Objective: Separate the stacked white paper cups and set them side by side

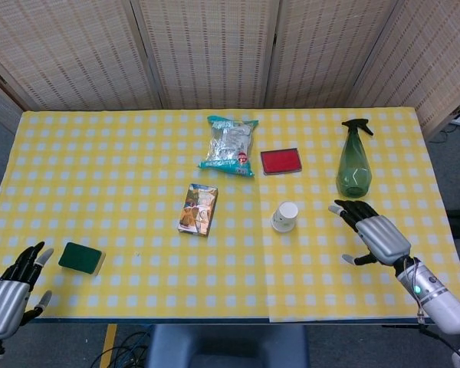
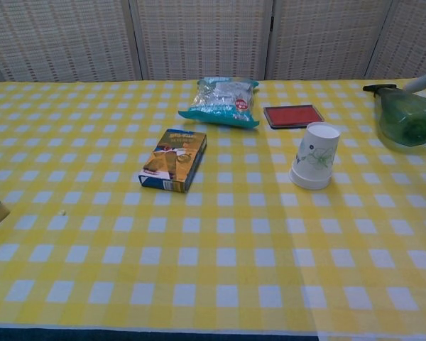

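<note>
Standing upside down on the yellow checked table (image 1: 123,184), the stacked paper cups (image 1: 284,216) sit right of centre, rim down on the cloth and leaning a little, with a green leaf print showing on the side in the chest view. Nothing touches them. The right hand (image 1: 374,233) hovers to the right of the cups, near them but apart, its fingers (image 1: 345,207) spread and pointing toward the cups, holding nothing. The left hand (image 1: 8,295) sits at the near left corner of the table, fingers apart and empty, just beside a green sponge (image 1: 81,257). A green spray bottle (image 1: 353,161) lies on its side behind the right hand, toward the far right of the table. A flat red pad (image 1: 280,161) lies behind the cups, and a teal snack bag (image 1: 230,145) lies to the left of that pad. A small printed box (image 1: 198,208) lies flat left of the cups, near the table's middle. Woven folding screens (image 1: 215,50) stand behind the table.
</note>
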### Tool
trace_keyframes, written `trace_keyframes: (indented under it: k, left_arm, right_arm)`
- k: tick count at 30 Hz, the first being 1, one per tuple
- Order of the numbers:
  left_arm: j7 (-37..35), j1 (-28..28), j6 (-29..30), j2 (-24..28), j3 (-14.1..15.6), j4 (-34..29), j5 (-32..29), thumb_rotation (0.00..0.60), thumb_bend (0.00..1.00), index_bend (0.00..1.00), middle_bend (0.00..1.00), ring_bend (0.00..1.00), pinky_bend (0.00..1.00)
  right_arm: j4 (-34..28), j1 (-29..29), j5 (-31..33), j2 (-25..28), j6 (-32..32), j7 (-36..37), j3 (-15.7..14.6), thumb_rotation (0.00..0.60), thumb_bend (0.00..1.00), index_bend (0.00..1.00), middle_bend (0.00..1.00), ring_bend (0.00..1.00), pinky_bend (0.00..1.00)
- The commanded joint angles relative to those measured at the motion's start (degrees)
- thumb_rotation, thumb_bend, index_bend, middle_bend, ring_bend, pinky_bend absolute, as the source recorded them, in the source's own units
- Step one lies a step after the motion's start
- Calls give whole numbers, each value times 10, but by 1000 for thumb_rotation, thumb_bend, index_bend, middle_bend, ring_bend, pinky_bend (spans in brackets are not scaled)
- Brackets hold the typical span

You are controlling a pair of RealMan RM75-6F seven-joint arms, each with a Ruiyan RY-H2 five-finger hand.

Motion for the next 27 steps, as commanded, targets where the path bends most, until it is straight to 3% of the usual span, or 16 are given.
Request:
trace_keyframes:
  k: [1, 5, 11, 19, 27]
  left_arm:
    - [-5, 2, 6, 1, -2, 0, 1, 600, 381, 0, 0, 44, 291]
    - [-11, 3, 3, 1, 0, 4, 0, 600, 382, 0, 0, 44, 291]
    - [-17, 6, 11, 5, -4, 6, -7, 600, 381, 0, 0, 44, 291]
    - [-24, 10, 15, 9, -6, 8, -9, 600, 382, 0, 0, 44, 291]
    - [-24, 9, 13, 9, -8, 8, -11, 600, 382, 0, 0, 44, 291]
  right_arm:
    - [-40, 95, 103, 42, -123, -14, 55, 600, 209, 100, 0, 0, 0]
    - [-25, 155, 182, 27, -195, -39, 76, 600, 218, 125, 0, 0, 0]
    - [-6, 221, 266, 6, -248, -91, 77, 600, 229, 134, 0, 0, 0]
    - [21, 291, 366, -32, -265, -160, 40, 600, 238, 134, 0, 0, 0]
    - [27, 324, 420, -48, -255, -203, -3, 600, 242, 135, 0, 0, 0]
